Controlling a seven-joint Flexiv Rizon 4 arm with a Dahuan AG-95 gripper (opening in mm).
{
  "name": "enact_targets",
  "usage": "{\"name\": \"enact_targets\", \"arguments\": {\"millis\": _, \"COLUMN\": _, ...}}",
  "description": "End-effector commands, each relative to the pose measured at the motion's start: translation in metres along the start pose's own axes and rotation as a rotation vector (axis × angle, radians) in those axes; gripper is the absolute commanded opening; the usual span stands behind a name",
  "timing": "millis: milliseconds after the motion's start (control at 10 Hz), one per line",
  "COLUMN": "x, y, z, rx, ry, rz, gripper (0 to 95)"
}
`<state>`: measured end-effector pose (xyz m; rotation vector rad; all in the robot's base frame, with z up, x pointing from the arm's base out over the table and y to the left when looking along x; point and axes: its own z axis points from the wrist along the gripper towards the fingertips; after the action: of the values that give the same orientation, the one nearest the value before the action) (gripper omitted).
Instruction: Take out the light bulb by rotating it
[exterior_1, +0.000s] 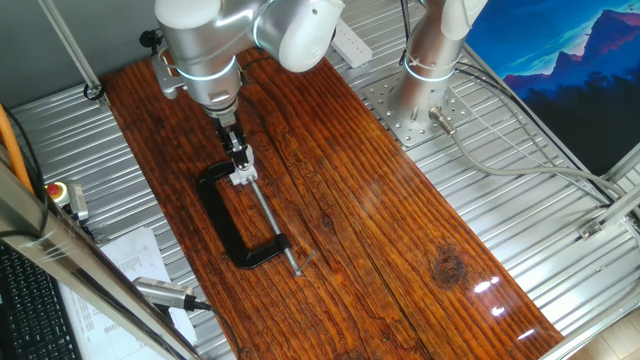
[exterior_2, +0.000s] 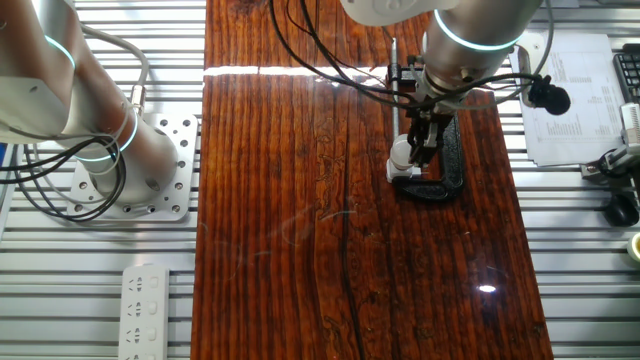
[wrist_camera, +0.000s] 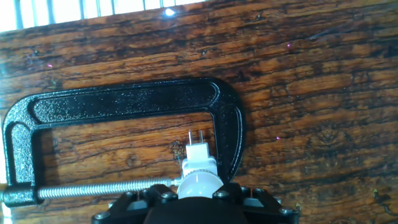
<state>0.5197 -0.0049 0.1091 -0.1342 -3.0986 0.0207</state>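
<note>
The light bulb is a small whitish dome seated in a white socket block with two metal prongs. The block is held in a black C-clamp lying flat on the wooden board, with its steel screw pressing toward the socket. My gripper comes down over the bulb, and its black fingers sit close against both sides of it. In the other fixed view the bulb shows just left of the gripper, above the socket. In one fixed view the gripper covers the bulb.
The dark wooden board lies on a slatted metal table. A second arm's base stands at the board's far side. A power strip, papers and a keyboard lie off the board.
</note>
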Motion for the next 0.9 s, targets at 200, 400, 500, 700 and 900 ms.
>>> {"name": "enact_targets", "arguments": {"millis": 200, "x": 0.0081, "y": -0.0021, "z": 0.0053, "rx": 0.000, "ry": -0.003, "rz": -0.011, "gripper": 57.0}}
{"name": "enact_targets", "arguments": {"millis": 400, "x": 0.0087, "y": -0.0023, "z": 0.0056, "rx": 0.008, "ry": -0.005, "rz": -0.013, "gripper": 57.0}}
{"name": "enact_targets", "arguments": {"millis": 500, "x": 0.0087, "y": -0.0025, "z": 0.0057, "rx": 0.009, "ry": -0.006, "rz": -0.013, "gripper": 57.0}}
{"name": "enact_targets", "arguments": {"millis": 700, "x": 0.0085, "y": -0.0025, "z": 0.0057, "rx": 0.010, "ry": -0.008, "rz": -0.013, "gripper": 57.0}}
{"name": "enact_targets", "arguments": {"millis": 900, "x": 0.0069, "y": -0.0023, "z": 0.0059, "rx": 0.015, "ry": -0.011, "rz": -0.012, "gripper": 57.0}}
